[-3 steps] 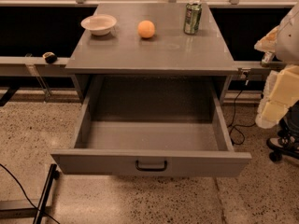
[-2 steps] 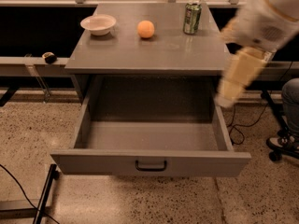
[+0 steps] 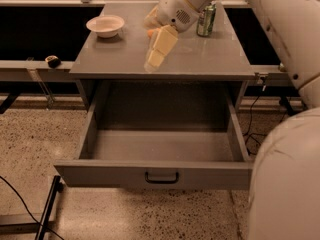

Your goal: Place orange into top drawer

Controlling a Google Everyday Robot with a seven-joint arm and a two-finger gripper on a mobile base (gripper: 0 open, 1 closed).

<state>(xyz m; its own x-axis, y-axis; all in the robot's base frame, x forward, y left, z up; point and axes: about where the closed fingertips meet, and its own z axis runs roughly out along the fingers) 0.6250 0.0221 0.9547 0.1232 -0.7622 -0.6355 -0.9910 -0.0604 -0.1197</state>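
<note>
The orange (image 3: 151, 33) sits on the grey cabinet top (image 3: 210, 56); only a sliver of it shows, just left of and behind my wrist. My gripper (image 3: 154, 59) hangs over the middle of the cabinet top, pointing down and to the front left, just in front of the orange and covering most of it. The top drawer (image 3: 155, 174) is pulled wide open below, and its grey inside is bare. Its dark handle (image 3: 161, 177) is at the centre of the front panel.
A pale shallow bowl (image 3: 105, 25) stands on the cabinet top at the back left. A green can (image 3: 206, 20) stands at the back right, close to my arm (image 3: 280, 29). My robot body (image 3: 287, 184) fills the lower right. A small dark object (image 3: 52, 61) sits on the left rail.
My arm has swung from the right side of the cabinet leftwards and over its top, so the gripper now sits in front of the orange. The orange, bowl, can and drawer have not moved.
</note>
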